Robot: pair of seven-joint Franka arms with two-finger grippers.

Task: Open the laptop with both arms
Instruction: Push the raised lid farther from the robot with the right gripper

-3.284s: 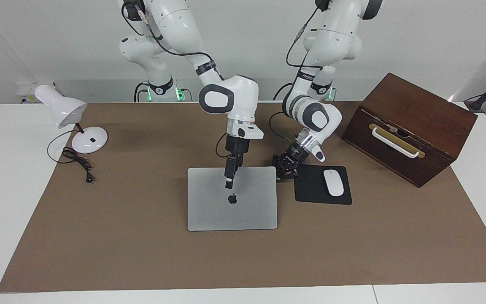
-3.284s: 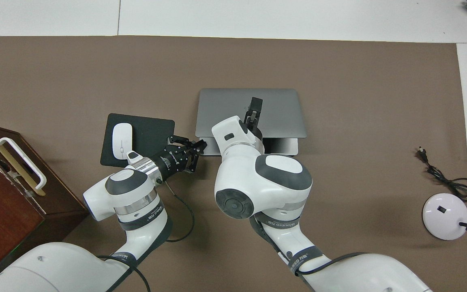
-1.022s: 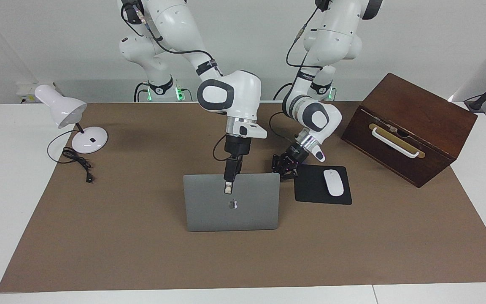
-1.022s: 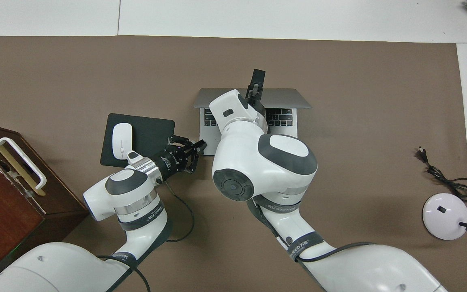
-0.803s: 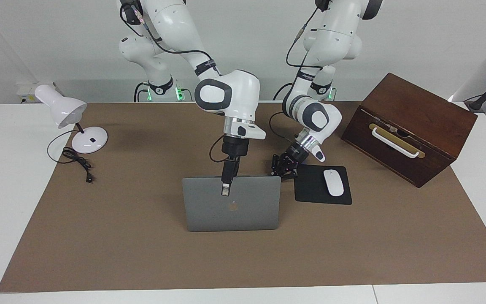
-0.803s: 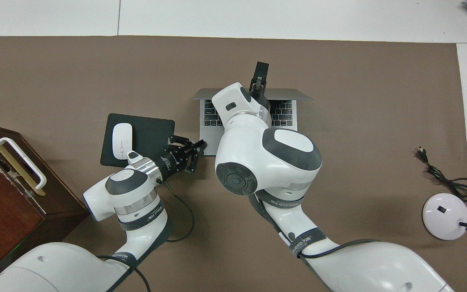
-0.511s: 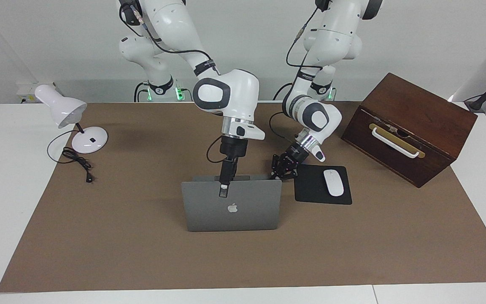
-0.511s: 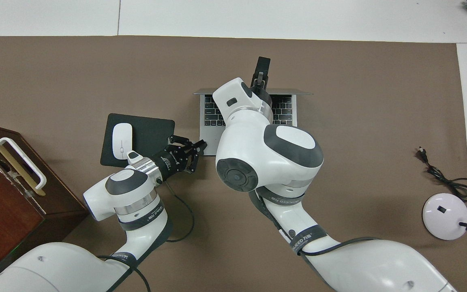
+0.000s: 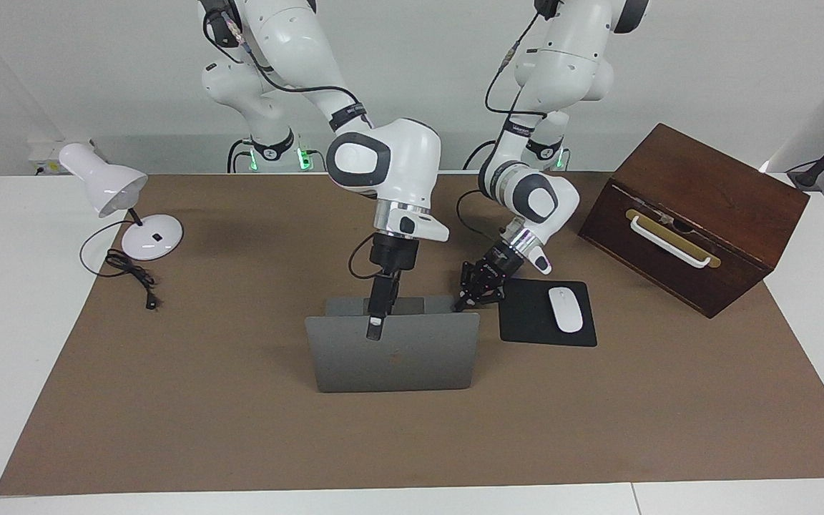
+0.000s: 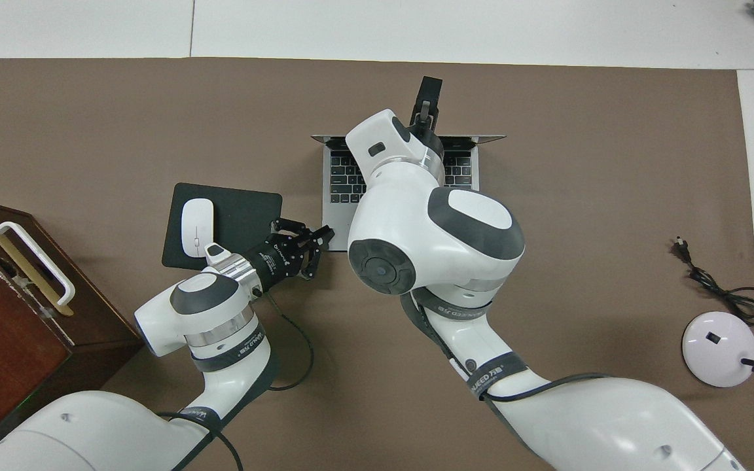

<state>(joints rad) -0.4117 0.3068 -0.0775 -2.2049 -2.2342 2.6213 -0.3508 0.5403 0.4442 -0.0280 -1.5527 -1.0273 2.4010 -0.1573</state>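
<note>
Silver-grey metal laptop [image 9: 392, 350], at the facing frame's centre on the brown desk [image 9: 240, 400], now stands raised almost upright, so opening looks nearly done. Right gripper [image 9: 375, 325] stays open at the lid's top edge, while the left gripper [image 9: 471, 295], fingertips pressed together, still pins the base's corner.

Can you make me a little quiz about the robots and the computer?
1. True or false: the laptop is shut flat.
2. Which gripper is at the lid's top edge? A) left B) right
3. What lies on the mouse pad?

Key: 1. False, the lid stands up. 2. B, the right gripper. 3. The mouse.
</note>
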